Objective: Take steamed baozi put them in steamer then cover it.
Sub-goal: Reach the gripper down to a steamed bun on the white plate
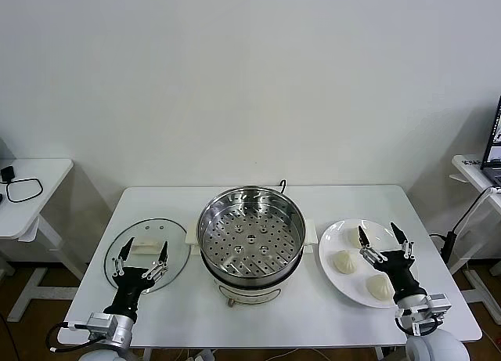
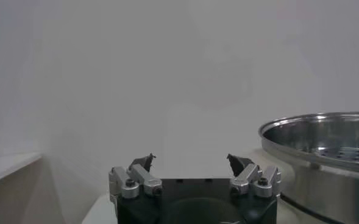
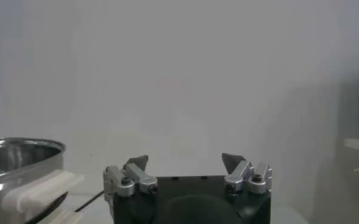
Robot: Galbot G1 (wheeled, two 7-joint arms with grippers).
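Three steamed baozi [image 1: 345, 261] on a white plate [image 1: 334, 234], right of the steamer [image 1: 250, 232], appear only in the head view. Right gripper [image 1: 384, 237] above them, left gripper [image 1: 141, 253] over the glass lid [image 1: 117, 243]; both spread wide, empty.

steamer [image 2: 325, 152] cut off by the left wrist view's edge, steamed baozi [image 1: 351, 237] partly hidden behind right gripper [image 1: 383, 238]

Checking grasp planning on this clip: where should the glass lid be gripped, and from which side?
Grip the lid by its white handle, the only raised part; the glass around it lies flat on the table and offers no edge. Come straight down from above with the left gripper, already over it with jaws open.
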